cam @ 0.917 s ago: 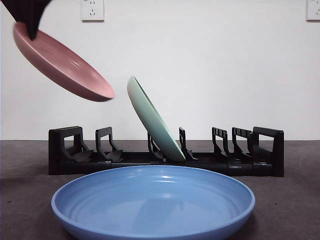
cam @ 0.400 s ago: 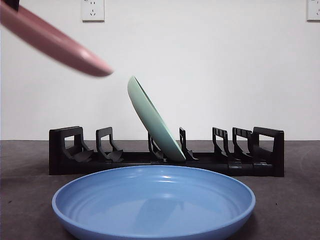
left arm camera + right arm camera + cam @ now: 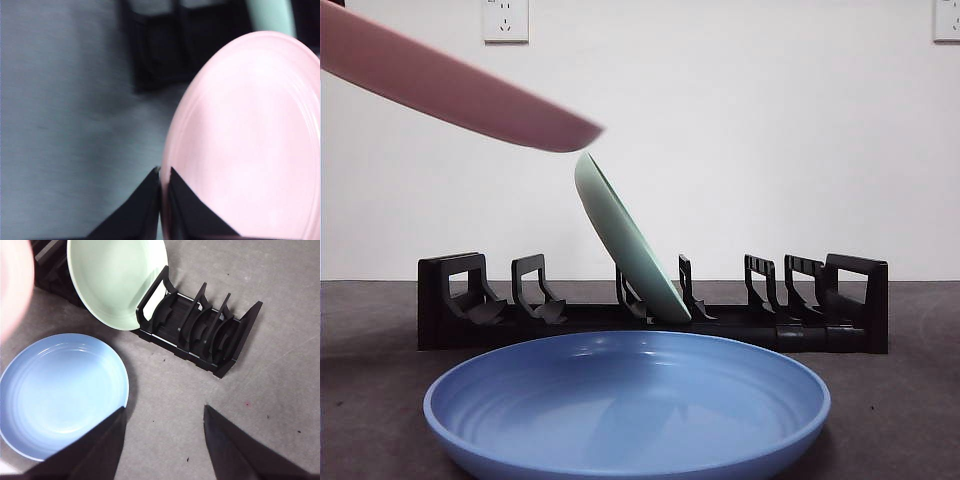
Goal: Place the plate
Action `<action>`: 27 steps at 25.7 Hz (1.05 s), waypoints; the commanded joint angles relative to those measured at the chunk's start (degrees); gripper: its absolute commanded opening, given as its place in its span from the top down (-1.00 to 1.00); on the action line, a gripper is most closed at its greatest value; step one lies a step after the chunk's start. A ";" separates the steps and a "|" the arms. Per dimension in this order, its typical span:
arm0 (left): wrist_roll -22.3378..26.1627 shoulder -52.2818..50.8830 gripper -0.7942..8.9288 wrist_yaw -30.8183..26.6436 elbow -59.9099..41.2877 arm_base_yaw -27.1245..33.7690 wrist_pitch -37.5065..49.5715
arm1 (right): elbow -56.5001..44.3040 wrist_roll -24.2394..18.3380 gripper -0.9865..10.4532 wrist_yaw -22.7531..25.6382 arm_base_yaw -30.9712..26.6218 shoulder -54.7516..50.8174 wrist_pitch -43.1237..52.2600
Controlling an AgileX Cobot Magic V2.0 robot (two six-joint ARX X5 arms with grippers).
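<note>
A: Where's the pink plate (image 3: pixel 450 85)?

B: In the air, held by the left gripper (image 3: pixel 164 175). Fingers (image 3: pixel 192 212) are clamped together on its rim, one on each face. In the front view it comes in from the top left edge, tilted, low end toward the middle, blurred. Its tip sits just above the top edge of the green plate (image 3: pixel 625 240); can't tell if they touch.

A: Green one racked?

B: Yes, standing in a middle slot of the black rack (image 3: pixel 650 305), leaning with its top toward the left of the front view. Right wrist view shows its concave face and the rack (image 3: pixel 200 330) beside it with several free slots.

A: Anything else on the surface?

B: Blue plate (image 3: pixel 625 405) lying flat on the grey surface (image 3: pixel 890 400), in front of the rack and nearest the front camera. Right wrist view shows it (image 3: pixel 62 392) apart from the rack, not touching the green plate (image 3: pixel 115 280).

A: Right arm?

B: Right gripper (image 3: pixel 165 440) hangs high above the surface, fingers (image 3: pixel 235 450) partly open, nothing between them. It looks down over the blue plate and the rack's end. A blurred pink edge (image 3: pixel 12 285) shows in a corner of that view.

A: Left wrist view, anything useful?

B: Pink plate (image 3: pixel 250 140) fills much of the right side, with the dark rack (image 3: pixel 165 45) and a strip of green plate (image 3: pixel 270 15) beyond its far rim. Blurred.
</note>
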 commanded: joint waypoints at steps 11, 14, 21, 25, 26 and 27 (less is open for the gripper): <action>-18.16 -0.94 0.82 5.27 -30.18 -8.50 27.61 | 0.94 0.39 0.40 0.20 0.37 0.37 0.52; -19.39 1.38 0.82 4.46 -31.34 -9.33 31.80 | 0.94 0.39 0.40 0.20 0.37 0.37 0.55; -19.78 10.29 0.82 2.12 -31.34 -12.39 40.26 | 0.94 0.39 0.40 0.24 0.37 0.39 0.59; -19.85 13.97 0.82 2.01 -31.34 -15.23 42.82 | 0.94 0.42 0.40 0.26 0.37 0.39 0.57; -20.00 14.25 0.82 2.01 -31.34 -16.11 43.28 | 0.94 0.42 0.40 0.26 0.37 0.39 0.57; -20.24 14.29 0.82 2.01 -31.34 -16.87 43.65 | 0.94 0.44 0.40 0.26 0.37 0.39 0.57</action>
